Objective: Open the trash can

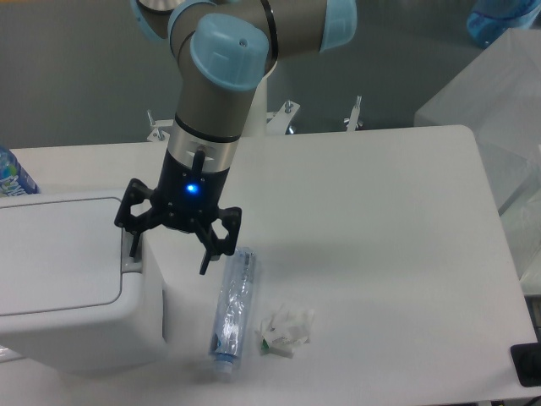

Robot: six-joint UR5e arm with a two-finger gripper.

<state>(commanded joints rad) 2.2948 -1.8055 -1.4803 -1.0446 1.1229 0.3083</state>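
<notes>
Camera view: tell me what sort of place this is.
Probably a robotics lab test bench: an arm with a gripper over a plain white table, with a staged trash can, plastic bottle and crumpled paper.

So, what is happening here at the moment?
A single robot arm holds its gripper open at the right edge of the white trash can, with one finger down by the small grey latch. The lid is flat and closed, so the can is not yet open. On the table beside it lie a crushed plastic bottle and a crumpled paper, both untouched.
</notes>
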